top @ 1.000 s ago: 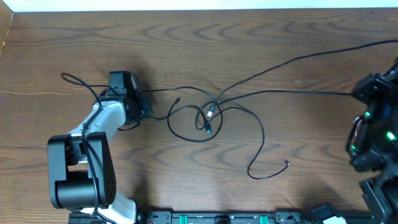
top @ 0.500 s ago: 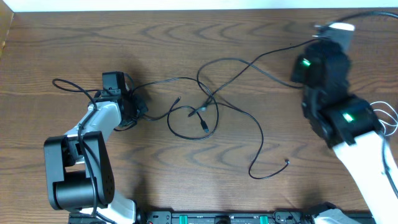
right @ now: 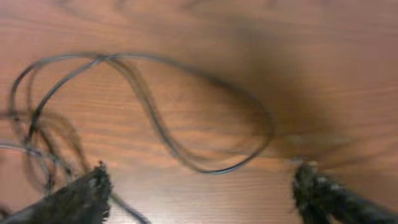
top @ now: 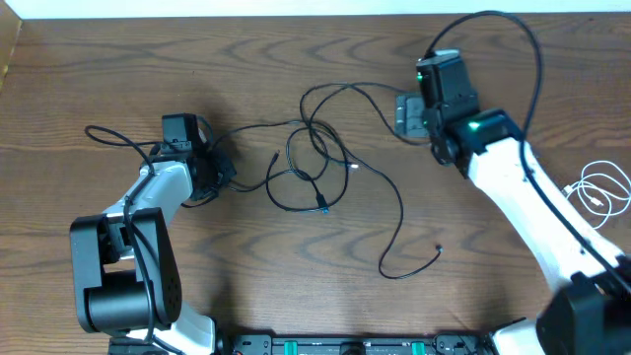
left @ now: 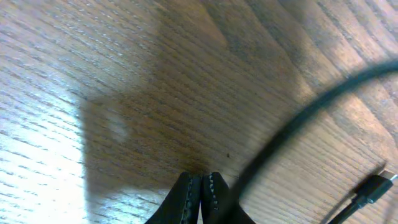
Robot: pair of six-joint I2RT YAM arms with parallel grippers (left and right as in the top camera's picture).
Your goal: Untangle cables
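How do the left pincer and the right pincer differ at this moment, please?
The left pincer has its jaws pressed together; the right pincer stands wide open. Seen from overhead, the left pincer sits left of the black cables, the right pincer at their upper right, over a loop. The left is close to those cables; the right is still well above them.

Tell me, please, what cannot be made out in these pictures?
- Left wrist: the left tool is shut, but the bottom edge cuts it off; whether it pinches the black cable is unclear.
- Right wrist: blur smears the cable loop; its crossings are unreadable.
- Overhead: the right edge cuts off the white cord.
- Overhead: the tangle is too small to rank its strands.
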